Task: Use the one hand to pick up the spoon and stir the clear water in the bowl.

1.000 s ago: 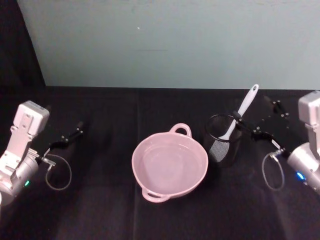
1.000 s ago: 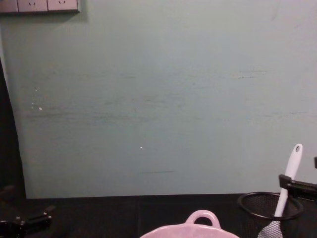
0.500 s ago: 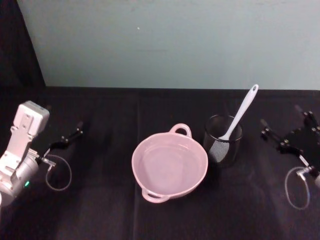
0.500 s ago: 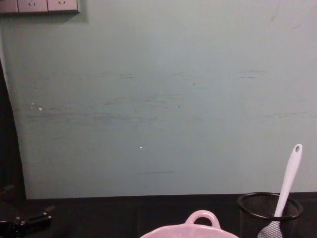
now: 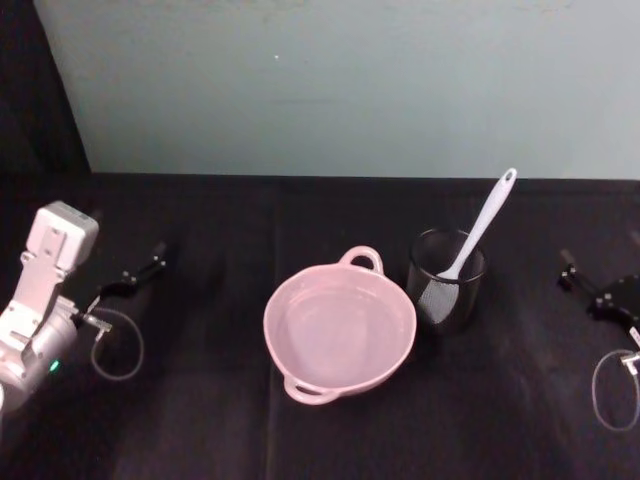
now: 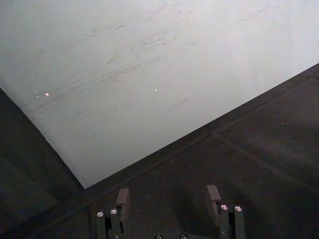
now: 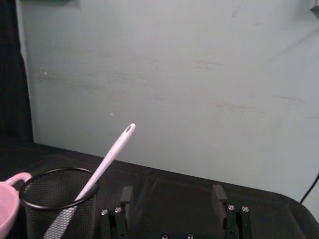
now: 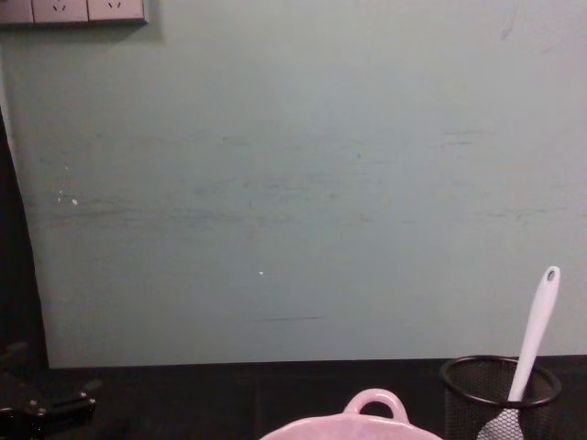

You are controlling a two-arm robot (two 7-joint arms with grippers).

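The white spoon (image 5: 484,222) stands tilted in a black wire-mesh cup (image 5: 445,295), blade down and handle leaning up toward the back right. Left of the cup sits the pale pink bowl (image 5: 340,335) with clear water in it. My right gripper (image 5: 603,255) is open near the table's right edge, well clear of the spoon. In the right wrist view its gripper (image 7: 172,196) has nothing between its fingers, with the spoon (image 7: 107,159), the cup (image 7: 57,199) and the bowl (image 7: 7,199) off to one side. My left gripper (image 5: 135,272) rests open at the far left, with an empty gap in the left wrist view (image 6: 168,198).
A black cloth (image 5: 200,400) covers the table, and a pale green wall (image 5: 330,90) rises behind it. From the chest, the bowl's loop handle (image 8: 373,403), the cup (image 8: 500,385) and the spoon (image 8: 535,335) line the lower right. Wall sockets (image 8: 73,9) sit top left.
My right gripper has pulled away from the spoon's handle and moved right, out toward the table's edge. The spoon stays in the cup. The left arm has not moved.
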